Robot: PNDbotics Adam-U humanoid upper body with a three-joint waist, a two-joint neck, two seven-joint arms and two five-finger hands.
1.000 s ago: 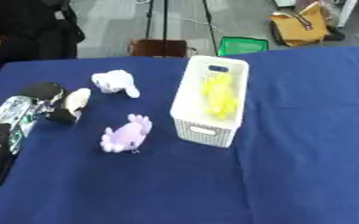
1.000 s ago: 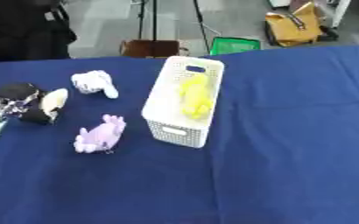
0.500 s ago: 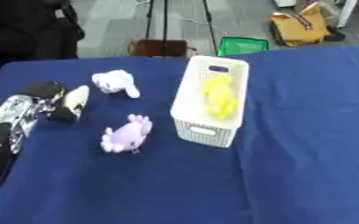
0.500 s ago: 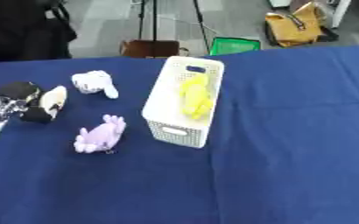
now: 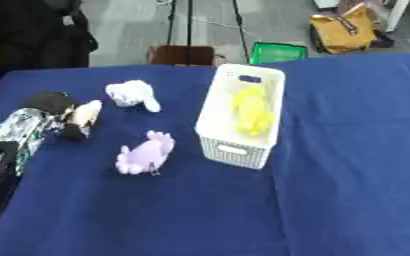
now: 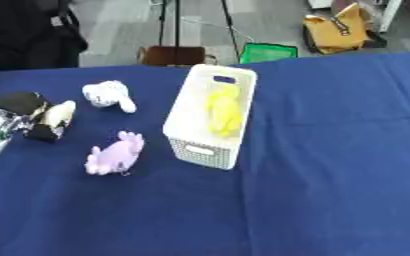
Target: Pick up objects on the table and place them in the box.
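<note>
Cloth (image 5: 348,190), dark blue, covers the table in the left eye view. On it stands a white slotted box (image 5: 219,115), long and narrow, with a yellow toy (image 5: 252,110) lying inside. Left of the box, near but apart, lies a lilac plush (image 5: 145,153). Farther back sits a white plush (image 5: 131,94), well apart from the box. At the left edge the left hand (image 5: 55,107) comes in on a silvery arm; the hand is black and cream, but whether its fingers curl I cannot tell. The right hand does not show.

Right eye view: the same layout, shifted a little. The box (image 6: 187,117) stands mid-table with the yellow toy (image 6: 222,112) in it. The lilac plush (image 6: 114,154) lies just off its near left corner, not touching. The white plush (image 6: 108,95) sits behind that. The left hand (image 6: 20,104) shows at the left edge, its fingers too blurred to read.
</note>
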